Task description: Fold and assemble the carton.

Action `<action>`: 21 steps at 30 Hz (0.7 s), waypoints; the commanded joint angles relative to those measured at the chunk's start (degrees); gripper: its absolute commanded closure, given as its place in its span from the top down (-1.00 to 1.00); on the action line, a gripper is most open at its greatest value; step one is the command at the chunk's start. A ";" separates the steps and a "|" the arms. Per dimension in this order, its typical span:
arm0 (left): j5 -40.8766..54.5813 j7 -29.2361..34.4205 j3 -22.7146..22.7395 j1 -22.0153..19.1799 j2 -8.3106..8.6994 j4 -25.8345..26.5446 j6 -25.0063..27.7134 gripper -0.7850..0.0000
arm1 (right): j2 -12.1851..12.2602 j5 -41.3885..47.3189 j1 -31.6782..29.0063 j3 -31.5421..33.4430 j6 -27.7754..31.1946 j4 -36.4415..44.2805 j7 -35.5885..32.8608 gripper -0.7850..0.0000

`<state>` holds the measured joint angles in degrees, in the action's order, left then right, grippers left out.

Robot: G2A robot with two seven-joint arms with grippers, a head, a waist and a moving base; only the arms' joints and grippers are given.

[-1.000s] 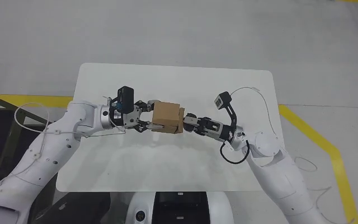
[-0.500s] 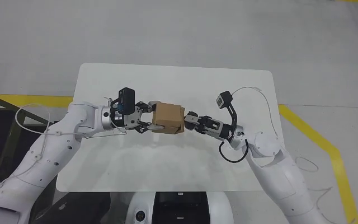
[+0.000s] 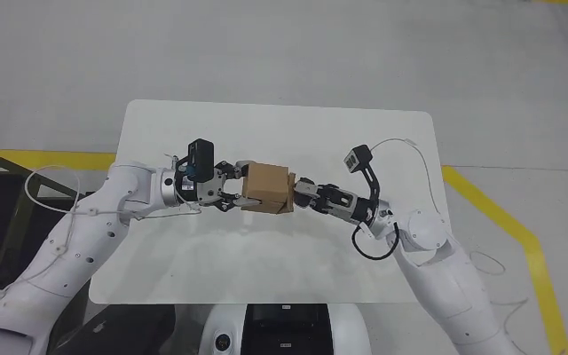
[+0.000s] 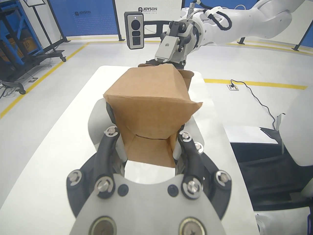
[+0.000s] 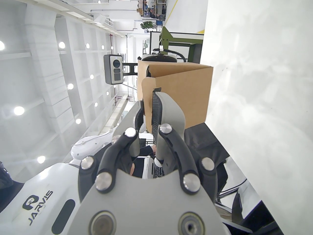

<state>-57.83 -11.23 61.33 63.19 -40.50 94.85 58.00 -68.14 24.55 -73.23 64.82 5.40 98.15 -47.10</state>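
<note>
1. Since a second ago the carton (image 3: 269, 186) has changed little. The loose flap on its side toward the right edge of the table (image 3: 266, 124) has moved slightly out from the body, and the right gripper (image 3: 297, 193) has moved out with it.
2. It is now over the middle of the table, held between both arms.
3. From the table's left half, the left gripper (image 3: 240, 186) is clenched across the carton's open end, with a pad against each side wall.
4. From the table's right half, the right gripper pinches the flap (image 5: 146, 84) between its nearly closed fingers (image 5: 166, 108).
5. To do this step well, I'd say:
   - The left grip should stay firm without bowing the walls.
   - The right gripper should swing the flap along its crease rather than tug it.
6. The carton's visible faces are plain brown with no label. The barrier panels (image 4: 146, 9) beyond the table carry lettering.
</note>
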 commanded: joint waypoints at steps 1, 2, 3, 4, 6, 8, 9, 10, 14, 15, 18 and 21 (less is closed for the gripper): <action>0.05 -0.14 0.10 0.03 -0.05 -0.06 0.00 -0.21 | 0.00 1.43 -0.14 0.46 0.37 -0.47 -0.01 -0.22; 0.12 -0.15 0.16 0.06 -0.07 -0.19 0.00 -0.21 | -0.02 2.59 -0.25 0.60 0.51 -0.73 -0.19 -0.16; 0.15 -0.17 0.22 0.08 -0.09 -0.24 0.00 -0.21 | -0.03 3.60 -0.28 0.76 0.62 -1.02 -0.46 -0.06; 0.14 -0.17 0.30 0.09 -0.11 -0.30 0.00 -0.21 | -0.04 4.31 -0.29 0.91 0.70 -1.25 -0.66 0.21; 0.08 -0.14 0.48 0.14 -0.16 -0.44 0.00 -0.21 | -0.01 4.73 -0.35 0.99 0.82 -1.39 -1.16 0.60; -0.02 -0.01 0.69 0.14 -0.23 -0.62 0.00 -0.21 | 0.06 3.67 -0.59 0.78 0.81 -0.93 -1.40 0.80; -0.05 0.06 0.76 0.13 -0.28 -0.68 0.00 -0.21 | 0.09 2.93 -0.70 0.72 0.74 -0.62 -1.25 0.82; -0.10 0.14 0.84 0.09 -0.33 -0.73 0.00 -0.21 | 0.14 2.03 -0.80 0.72 0.63 -0.33 -0.81 0.81; -0.23 0.35 1.09 0.11 -0.55 -0.77 0.00 -0.21 | 0.36 -3.28 -1.45 0.81 -0.83 1.21 2.53 -0.18; -0.27 0.34 1.18 0.09 -0.60 -0.73 0.00 -0.21 | 0.40 -4.48 -1.59 0.82 -1.38 1.55 3.44 -0.36; -0.34 0.39 1.38 0.21 -0.73 -0.69 0.00 -0.20 | 0.47 -6.27 -1.93 0.71 -2.65 2.30 4.79 -0.74; -0.31 0.41 1.62 0.34 -0.84 -0.65 0.00 -0.21 | 0.56 -7.65 -2.11 0.61 -3.72 2.55 5.37 -0.97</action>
<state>-58.15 -10.84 62.89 63.49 -41.31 94.18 58.00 -67.61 17.26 -75.31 65.47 1.97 100.68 -41.86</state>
